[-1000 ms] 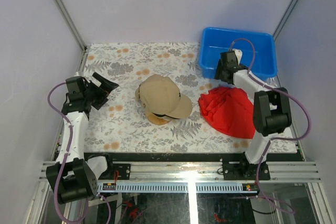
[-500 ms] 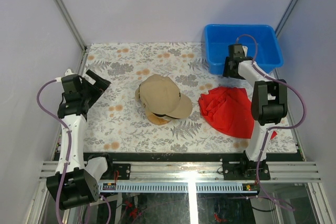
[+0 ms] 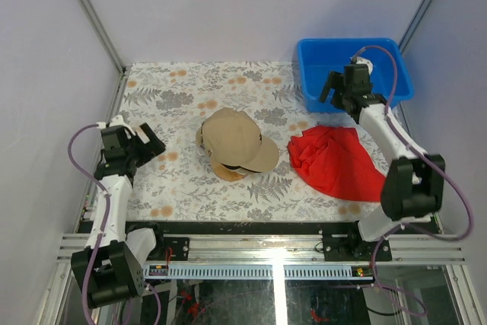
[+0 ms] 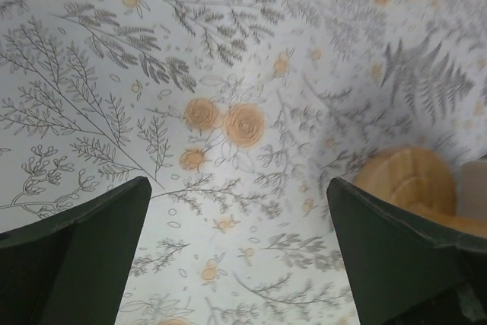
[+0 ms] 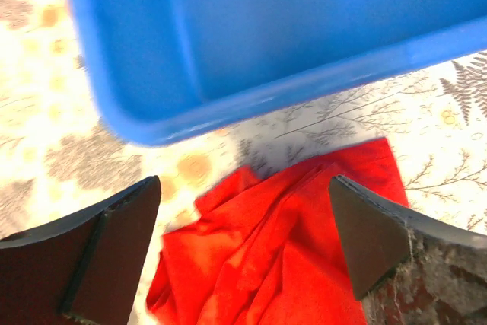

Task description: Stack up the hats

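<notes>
A tan cap (image 3: pixel 237 138) lies in the middle of the table with its brim toward the front right. A dark edge and the orange-brown brim of another hat show under it. The orange-brown brim also shows at the right edge of the left wrist view (image 4: pixel 407 186). My left gripper (image 3: pixel 154 148) is open and empty, low over the floral tablecloth (image 4: pixel 228 119), left of the cap (image 4: pixel 237 188). My right gripper (image 3: pixel 335 90) is open and empty above the front edge of the blue bin (image 3: pixel 354 45), over the red cloth (image 5: pixel 243 184).
The red cloth (image 3: pixel 338 161) lies crumpled to the right of the cap and in the right wrist view (image 5: pixel 281 256). The blue bin stands at the back right corner (image 5: pixel 228 36). Frame posts and purple walls enclose the table.
My left gripper has drawn back toward the near left, away from the cap. My right gripper has risen from the bin's front edge, and the bin has shifted slightly right.
</notes>
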